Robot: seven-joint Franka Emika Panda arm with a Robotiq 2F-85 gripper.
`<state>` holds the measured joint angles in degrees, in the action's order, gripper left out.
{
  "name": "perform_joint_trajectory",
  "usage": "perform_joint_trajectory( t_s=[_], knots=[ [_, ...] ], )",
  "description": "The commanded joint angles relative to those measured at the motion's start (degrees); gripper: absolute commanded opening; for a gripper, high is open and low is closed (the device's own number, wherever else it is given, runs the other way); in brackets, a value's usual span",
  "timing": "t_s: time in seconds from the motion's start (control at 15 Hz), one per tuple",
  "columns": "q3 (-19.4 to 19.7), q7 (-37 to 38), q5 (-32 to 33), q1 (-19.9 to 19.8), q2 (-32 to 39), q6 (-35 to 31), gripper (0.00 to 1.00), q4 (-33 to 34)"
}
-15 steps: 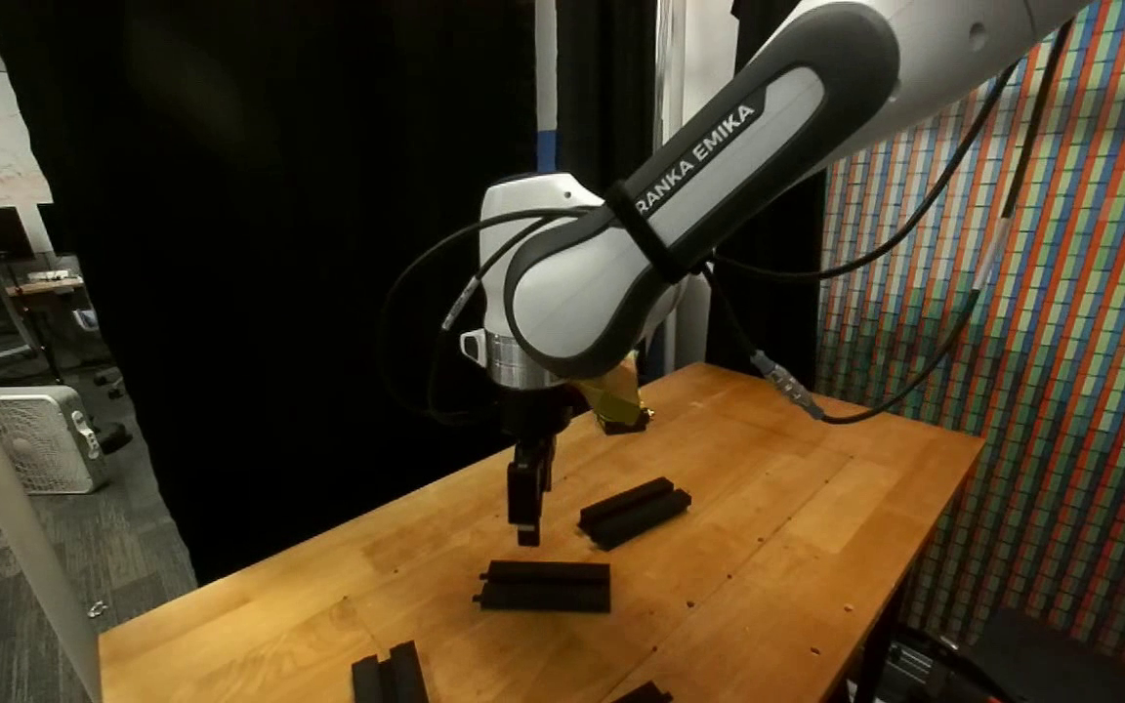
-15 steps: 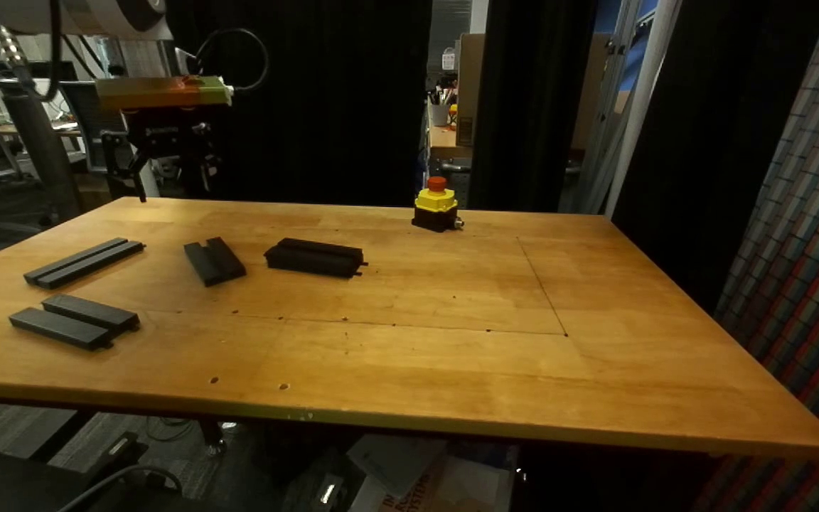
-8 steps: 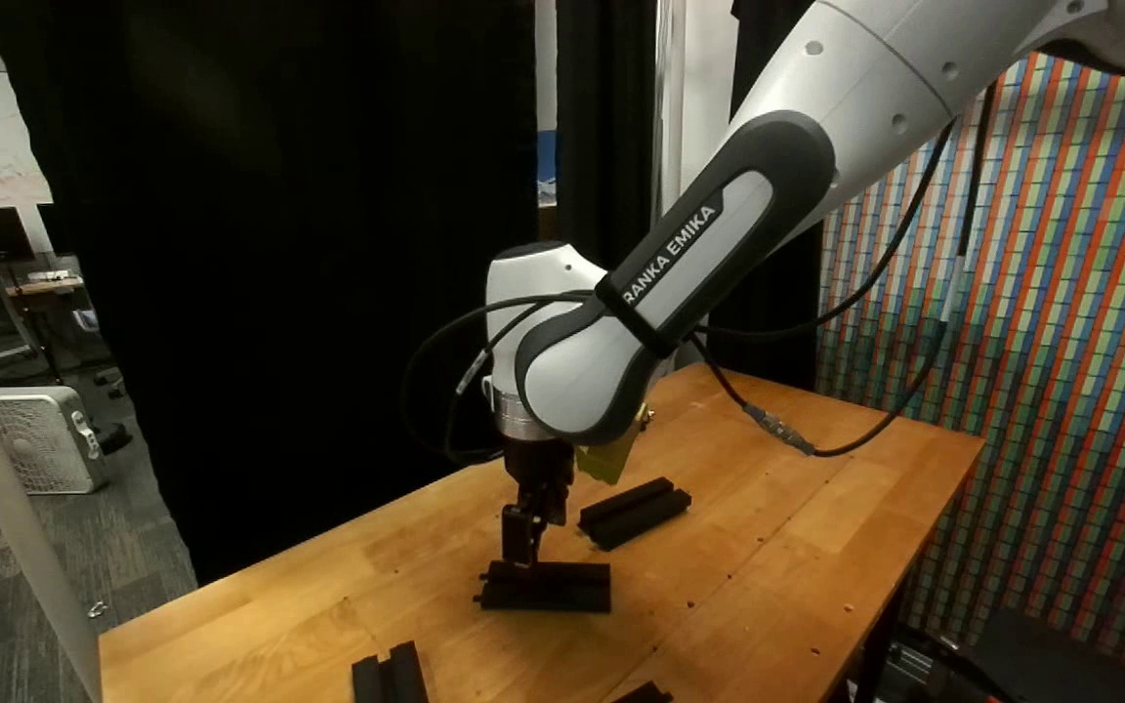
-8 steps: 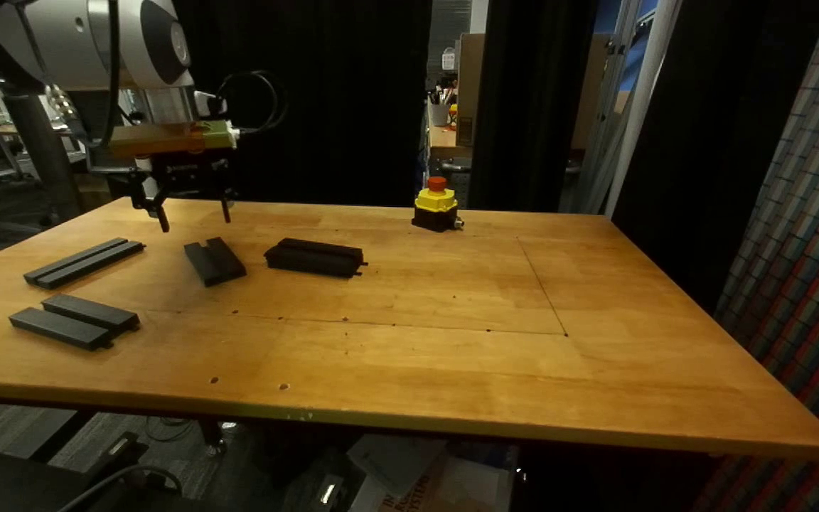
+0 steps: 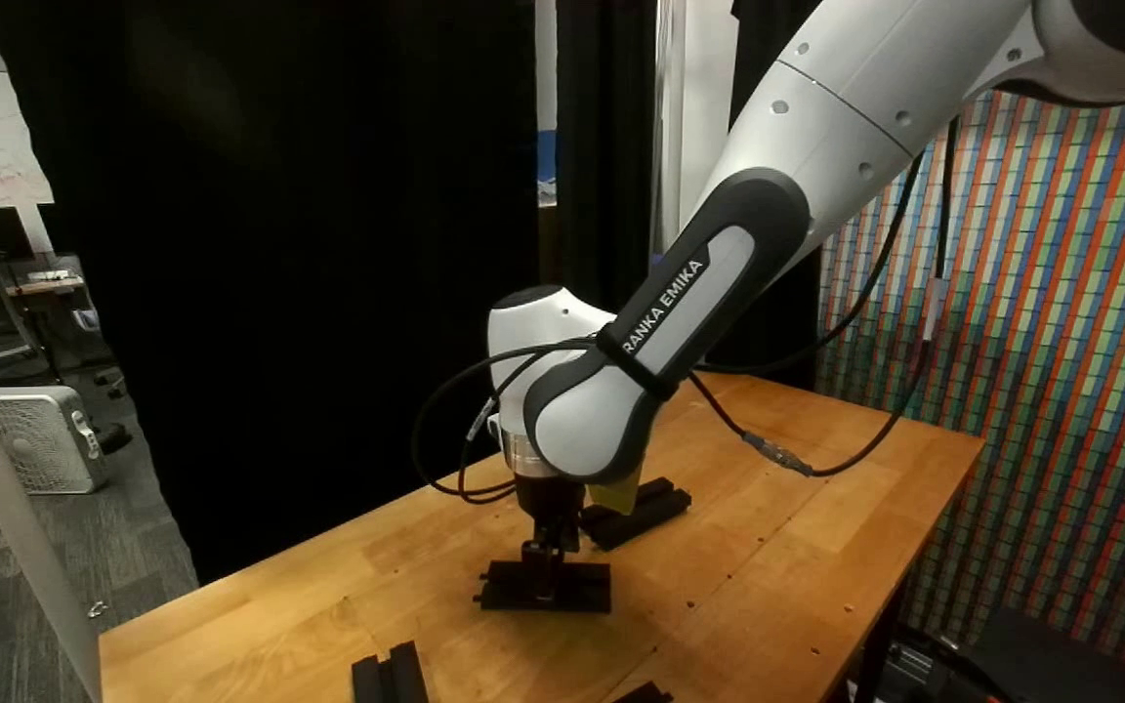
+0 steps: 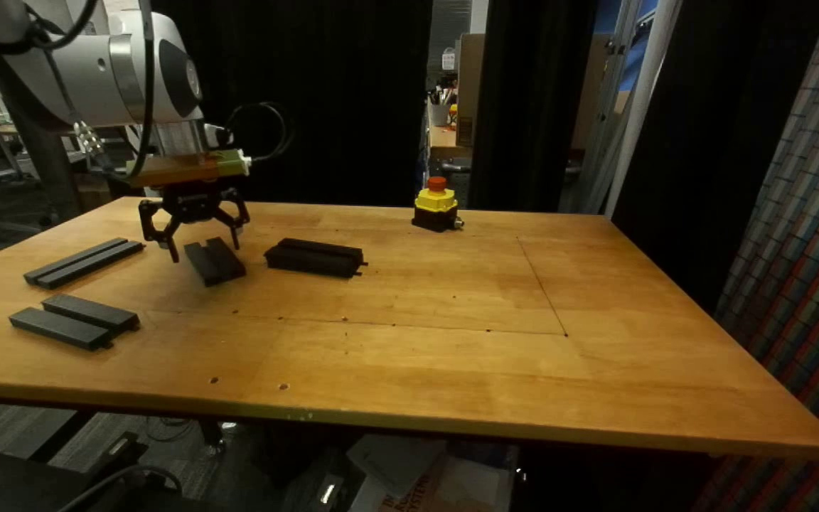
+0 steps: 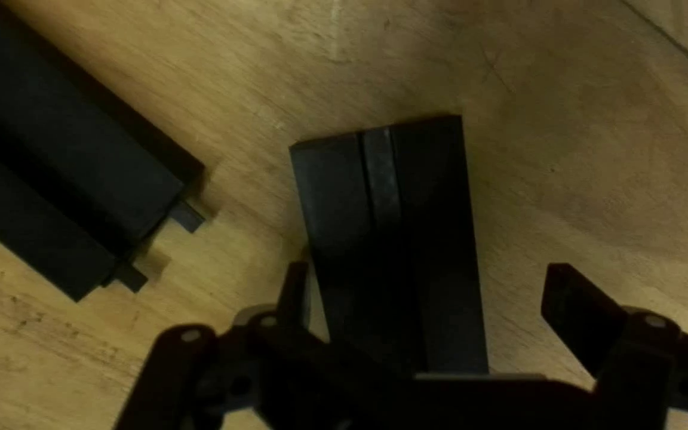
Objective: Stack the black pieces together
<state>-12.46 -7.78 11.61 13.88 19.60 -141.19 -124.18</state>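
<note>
The middle black piece (image 7: 395, 239) lies flat on the tabletop (image 6: 416, 384), apart from its neighbours, and is most likely the one meant to be picked up now. The pincer (image 6: 206, 252) hangs low over it, spread wide with nothing held: in the wrist view one of its fingers (image 7: 583, 319) stands well out to the right, while the left one is just beside the piece's edge; whether that one touches cannot be told. Near it to the right in an exterior view lies the right black piece (image 6: 316, 257). It looks thicker than the rest, so perhaps one already sits on another there, though the views leave that unsettled, and it seems the likely base for the pile. To the left, the far-left black piece (image 6: 89, 265) and the near-left black piece (image 6: 68, 327) lie flat and separate, well away from that base. Judged from this, the stacking is at an early stage: at best one pairing is done, and what remains is to close on the middle piece, lift it across, set it squarely on the base, then bring over both left-hand pieces. Farther off to the right, the yellow-and-red stop button (image 6: 436, 203) stands on the tabletop, no part of the pile.
</note>
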Motion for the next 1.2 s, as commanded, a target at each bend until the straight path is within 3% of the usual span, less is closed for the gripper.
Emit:
perform_joint_trajectory(
  t_s=[0.0, 1.13],
  knots=[
    [-0.04, -3.88, 1.85, -0.05, 0.14, -1.36, 1.00, 0.23],
    [0.27, -10.93, 3.53, -1.65, 4.12, -4.86, 1.00, 1.24]
  ],
)
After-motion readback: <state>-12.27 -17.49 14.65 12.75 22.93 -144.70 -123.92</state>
